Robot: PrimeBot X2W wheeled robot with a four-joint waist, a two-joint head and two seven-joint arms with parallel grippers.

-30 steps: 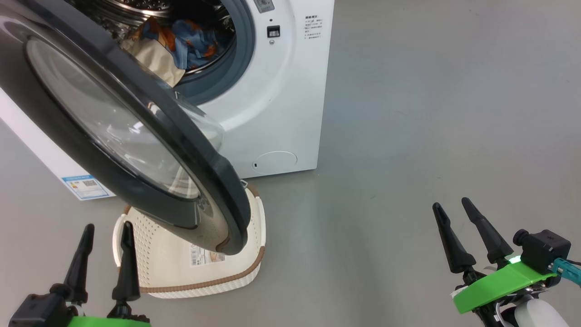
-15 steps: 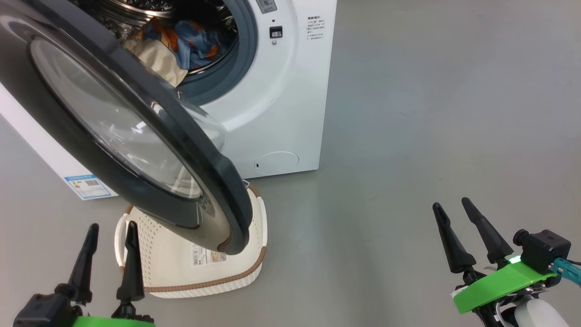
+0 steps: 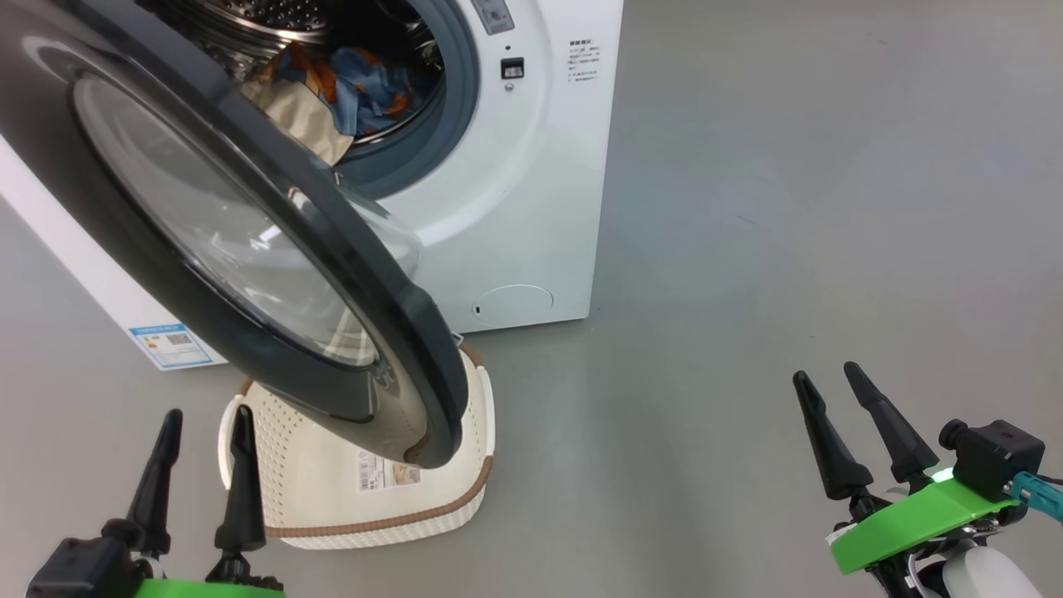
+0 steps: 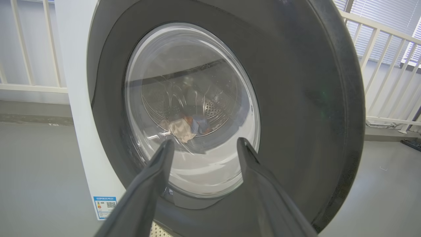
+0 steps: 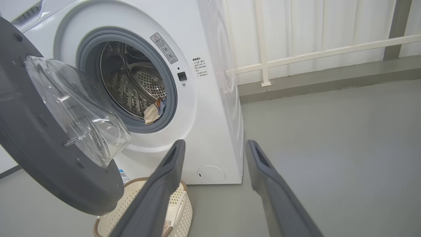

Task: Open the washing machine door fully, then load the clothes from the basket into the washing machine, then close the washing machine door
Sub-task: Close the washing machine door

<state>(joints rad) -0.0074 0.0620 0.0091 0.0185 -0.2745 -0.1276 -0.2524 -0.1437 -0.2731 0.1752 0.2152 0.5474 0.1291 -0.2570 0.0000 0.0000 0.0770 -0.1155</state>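
Observation:
The white washing machine (image 3: 515, 191) stands at the top of the head view. Its black-rimmed door (image 3: 224, 241) hangs partly swung out over the cream basket (image 3: 390, 522). The clothes (image 3: 349, 83), blue, orange and beige, lie inside the steel drum. A label sticker shows on the basket's floor, and the door hides its far part. My left gripper (image 3: 208, 411) is open just left of the basket, facing the door's outer face (image 4: 296, 98). My right gripper (image 3: 825, 370) is open over bare floor, far to the right. The right wrist view shows the drum mouth with the clothes (image 5: 154, 110) in it.
Grey floor (image 3: 789, 208) spreads wide to the right of the machine. Behind it run a white railing (image 5: 296, 56) and a low kerb. A blue energy sticker (image 3: 170, 345) is on the machine's left side. A round white flap (image 3: 512, 303) sits low on its front.
The whole head picture has drifted slightly right and down, so the camera has moved. Door, basket and both grippers stand as before.

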